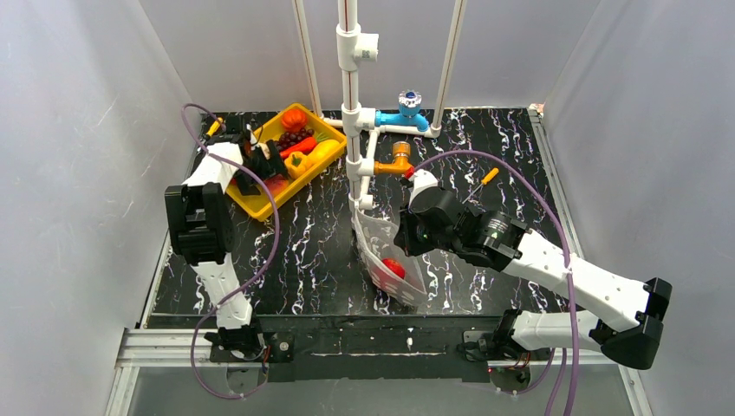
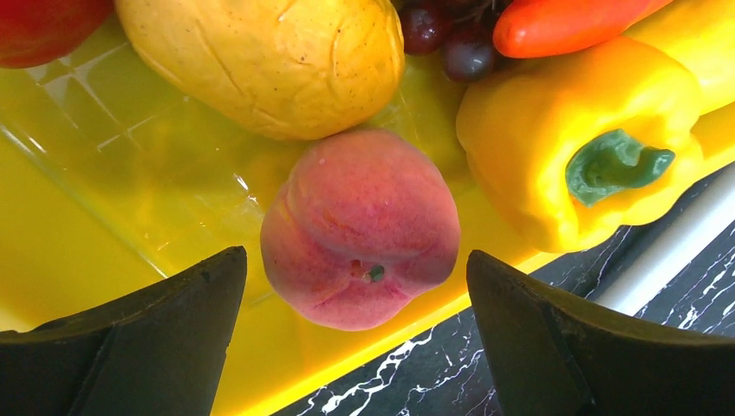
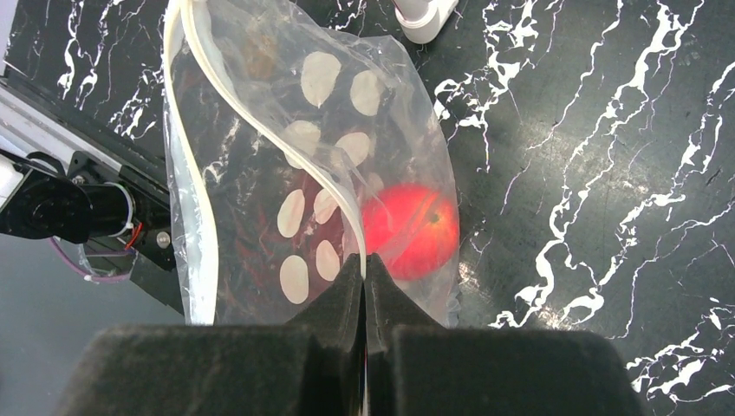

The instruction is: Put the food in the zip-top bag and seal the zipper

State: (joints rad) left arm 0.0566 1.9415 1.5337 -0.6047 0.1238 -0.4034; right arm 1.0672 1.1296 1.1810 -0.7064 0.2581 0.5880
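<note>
– Fingers first: our right fingers (image 3: 340, 295) are pressed flat together on one lip of the zip-top bag (image 3: 260, 173), just beside the red fruit (image 3: 412, 230) lying inside it.

– And our left fingers (image 2: 147, 347)?

– Spread wide and holding nothing. One stands on each side of the peach (image 2: 360, 230), which sits at the near rim of the yellow tray (image 2: 104, 217) and touches neither finger.

– What worries us?

– Two things. We judge the peach round enough to squirt sideways if we close off-centre. The yellow pepper (image 2: 563, 130) lies just beside it, so one finger could nudge that or catch the rim instead. On the other side, only a thin pinch of film holds the mouth up. If it slips, the zipper (image 3: 195, 199) edge could sag shut and leave us nowhere to drop food.

– Pose?

– Our left arm reaches forward over the tray, wrist pointed down. Our right arm is folded, elbow out to the right, with the forearm angled in toward the middle of the surface (image 3: 607, 173). The bag rests there, near the white pipe stand (image 1: 351, 130).
</note>
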